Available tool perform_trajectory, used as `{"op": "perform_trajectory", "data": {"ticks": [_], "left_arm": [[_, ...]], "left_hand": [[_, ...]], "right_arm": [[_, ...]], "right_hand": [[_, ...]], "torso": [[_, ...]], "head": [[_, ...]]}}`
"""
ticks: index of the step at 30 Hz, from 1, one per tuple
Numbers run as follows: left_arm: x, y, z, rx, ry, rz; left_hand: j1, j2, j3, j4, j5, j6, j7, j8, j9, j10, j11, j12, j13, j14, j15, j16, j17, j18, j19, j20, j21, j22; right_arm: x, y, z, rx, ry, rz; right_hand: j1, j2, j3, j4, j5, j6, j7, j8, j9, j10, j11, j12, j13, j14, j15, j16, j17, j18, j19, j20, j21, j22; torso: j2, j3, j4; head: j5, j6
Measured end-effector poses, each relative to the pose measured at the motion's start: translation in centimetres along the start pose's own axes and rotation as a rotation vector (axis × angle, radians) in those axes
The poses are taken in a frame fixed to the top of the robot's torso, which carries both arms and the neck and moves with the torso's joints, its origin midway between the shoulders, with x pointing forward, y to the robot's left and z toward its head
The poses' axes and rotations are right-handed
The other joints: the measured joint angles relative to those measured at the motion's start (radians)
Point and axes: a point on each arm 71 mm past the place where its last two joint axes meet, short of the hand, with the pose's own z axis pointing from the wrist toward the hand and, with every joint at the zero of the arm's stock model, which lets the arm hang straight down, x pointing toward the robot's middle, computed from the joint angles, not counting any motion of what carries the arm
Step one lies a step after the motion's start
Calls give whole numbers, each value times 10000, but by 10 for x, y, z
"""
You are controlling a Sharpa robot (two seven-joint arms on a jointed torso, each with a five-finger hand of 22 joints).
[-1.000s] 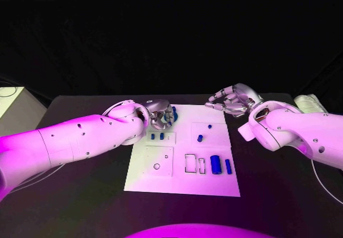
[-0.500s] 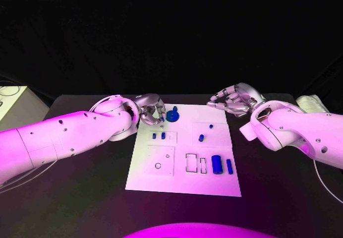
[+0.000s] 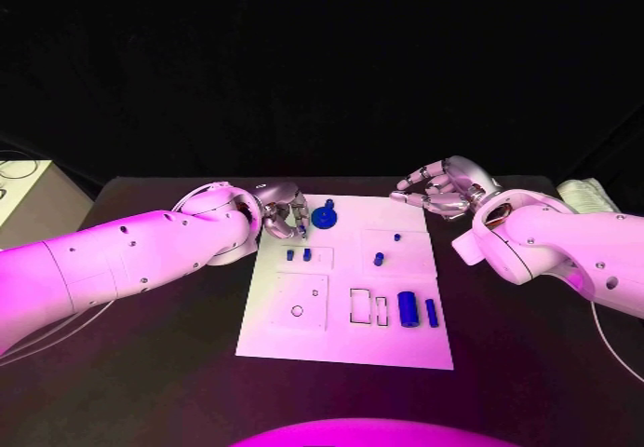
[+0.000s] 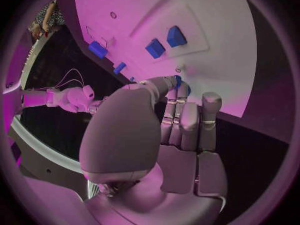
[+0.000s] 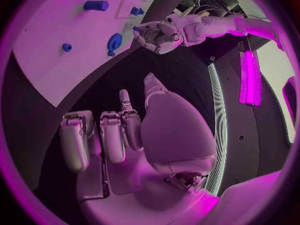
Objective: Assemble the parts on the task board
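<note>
The board (image 3: pixel 346 349) is a white plate lying in the middle of the black table (image 3: pixel 537 354), its long axis running from the robot toward the table's far edge. On it are small blue parts: a round knob (image 3: pixel 325 220) with a short stem pointing up stands near the far left corner, two small pegs (image 3: pixel 298 253) sit side by side just nearer, and two studs stand right of the middle. Toward the near right, a thick cylinder (image 3: pixel 407 308) and a thin bar (image 3: pixel 431 312) lie parallel, both with their long axes along the board's length, beside outlined slots (image 3: pixel 360 305). The left hand (image 3: pixel 285 214) hovers at the board's far left edge, just beside the knob, fingers curled in; whether they hold anything I cannot tell. The right hand (image 3: pixel 440 189) is off the board past its far right corner, fingers curled and parted, holding nothing.
</note>
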Motion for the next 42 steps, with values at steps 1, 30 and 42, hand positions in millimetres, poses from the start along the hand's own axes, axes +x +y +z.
{"op": "perform_trajectory", "data": {"ticks": [1, 30, 42], "left_arm": [[1, 0, 0, -14, 24, 2], [10, 2, 3, -113, 390, 44], [12, 1, 4, -117, 445, 84]], "left_hand": [[0, 0, 0, 0, -9, 0, 0, 0, 2, 0, 0, 0, 0, 0, 0, 0, 0, 0, 0, 0, 0, 0], [-55, -56, 28, -28, -48, 35, -35, 0, 29, 69, -69, -77, 32, 0, 0, 0, -20, 0, -1, 0, 0, -32], [-242, -31, 28, -26, -48, 33, -37, -166, 51, 67, -68, -187, 59, -1, 0, -1, -114, 0, -57, 56, -71, -135]], "right_arm": [[0, 0, 0, 0, 0, 0], [0, 0, 0, 2, -4, -10], [0, 0, 0, 3, -3, -14]], "right_hand": [[0, 0, 0, 0, 0, 0, 0, 0, 0, 0, 0, 0, 0, 0, 0, 0, 0, 0, 11, -12, 0, 0], [0, 0, 0, 0, 0, 0, 0, 0, -2, 0, 0, 0, -3, 0, 0, 0, 0, 0, 11, -11, 0, 6], [0, 0, 0, 0, 0, 0, 0, 0, -4, 0, 0, 0, -3, 0, 0, 0, 0, -1, 11, -11, 0, 5]], "torso": [[0, 2, 0], [-10, 12, 2], [-2, 12, 2]], "head": [[0, -4], [-11, -25], [-25, -43]]}}
